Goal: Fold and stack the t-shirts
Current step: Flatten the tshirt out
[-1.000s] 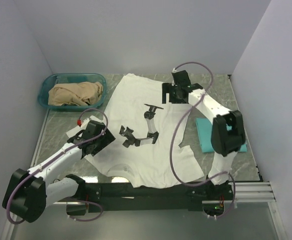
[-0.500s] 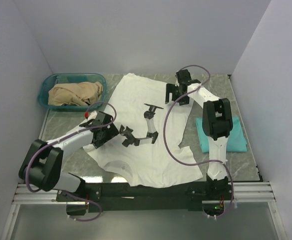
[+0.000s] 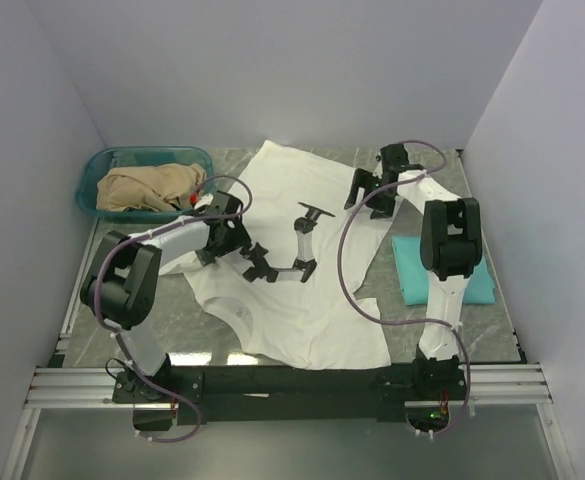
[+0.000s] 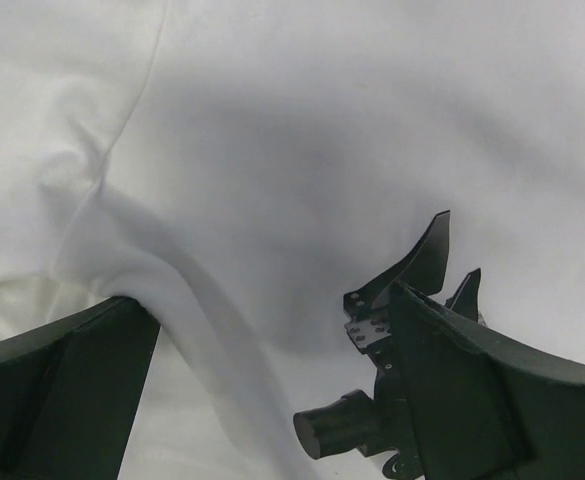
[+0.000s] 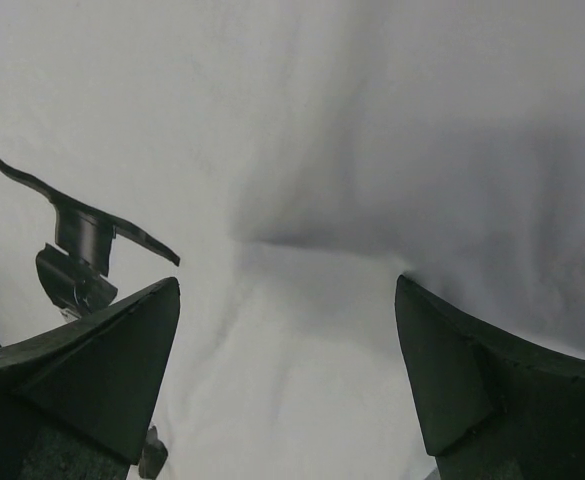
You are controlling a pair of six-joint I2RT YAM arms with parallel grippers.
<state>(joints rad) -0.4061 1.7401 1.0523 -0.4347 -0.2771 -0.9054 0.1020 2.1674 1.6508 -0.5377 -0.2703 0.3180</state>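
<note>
The large white t-shirt lies spread across the middle of the table. My left gripper is low over its left part. In the left wrist view it is open, and a raised fold of white cloth bunches against the left finger. My right gripper is over the shirt's far right edge. In the right wrist view it is open, with white cloth between the fingers. The folded teal-green t-shirt lies at the right, partly hidden by my right arm.
A black-and-white picture of a jointed robot arm is printed on the shirt's middle, close to the right of my left gripper; it also shows in the left wrist view and the right wrist view. A teal basket with tan cloth stands back left.
My left gripper has moved from the front left back and right onto the shirt, and the shirt's left edge has come inward. My right gripper has moved right along the far edge.
</note>
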